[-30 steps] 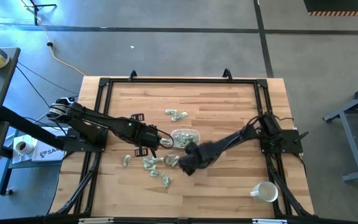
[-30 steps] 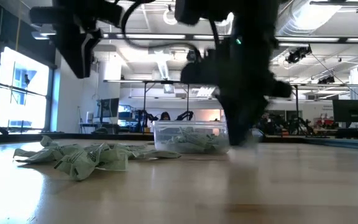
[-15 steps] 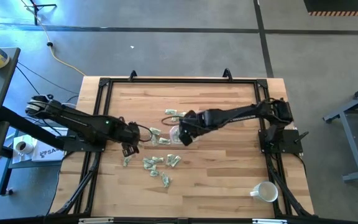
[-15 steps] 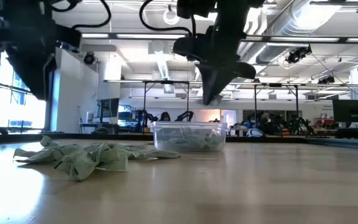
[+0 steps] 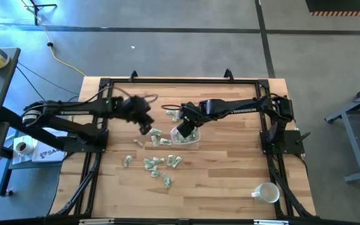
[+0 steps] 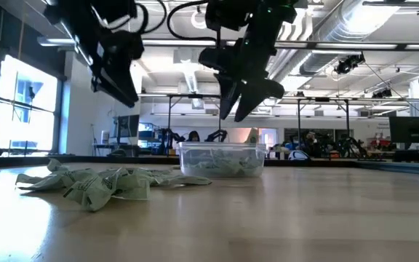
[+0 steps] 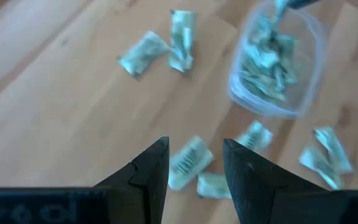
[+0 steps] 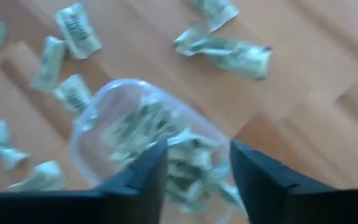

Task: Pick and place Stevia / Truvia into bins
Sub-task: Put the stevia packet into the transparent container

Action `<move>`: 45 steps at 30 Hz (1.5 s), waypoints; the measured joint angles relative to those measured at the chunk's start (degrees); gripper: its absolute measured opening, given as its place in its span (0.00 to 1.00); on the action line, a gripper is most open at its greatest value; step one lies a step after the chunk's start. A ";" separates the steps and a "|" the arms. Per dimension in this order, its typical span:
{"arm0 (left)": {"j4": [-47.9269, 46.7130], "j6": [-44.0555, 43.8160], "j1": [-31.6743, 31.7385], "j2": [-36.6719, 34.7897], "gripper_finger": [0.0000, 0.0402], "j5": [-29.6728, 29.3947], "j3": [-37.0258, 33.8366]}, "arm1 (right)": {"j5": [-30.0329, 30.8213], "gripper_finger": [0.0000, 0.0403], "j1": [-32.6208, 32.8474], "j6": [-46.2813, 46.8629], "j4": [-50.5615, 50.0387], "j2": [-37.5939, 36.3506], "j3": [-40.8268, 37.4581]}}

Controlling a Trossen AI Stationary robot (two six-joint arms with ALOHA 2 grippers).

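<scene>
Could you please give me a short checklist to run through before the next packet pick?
1. Clear plastic container upright on the wooden table: ok.
2. Right claw open above the container, nothing held: ok.
3. Left claw open and empty, above loose packets: ok.
4. Green and white sweetener packets remaining outside the container: not ok, several remain.
5. Arms apart from each other: ok.
6. Exact packet count inside the container: cannot tell.

The clear bin (image 8: 148,149) and the packets (image 8: 166,140) inside it are motion-blurred in the right wrist view.
</scene>
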 joint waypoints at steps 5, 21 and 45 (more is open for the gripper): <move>6.94 9.57 6.88 5.98 0.46 2.54 0.00 | 10.03 0.64 0.73 -8.26 -1.27 -4.04 0.00; 16.16 20.23 15.26 28.78 0.46 8.12 11.30 | -12.02 0.65 -20.43 -23.02 -5.65 -11.18 -8.88; 12.61 24.71 22.97 30.38 0.46 14.12 12.46 | -22.26 0.25 -6.29 6.92 11.55 -6.19 -14.41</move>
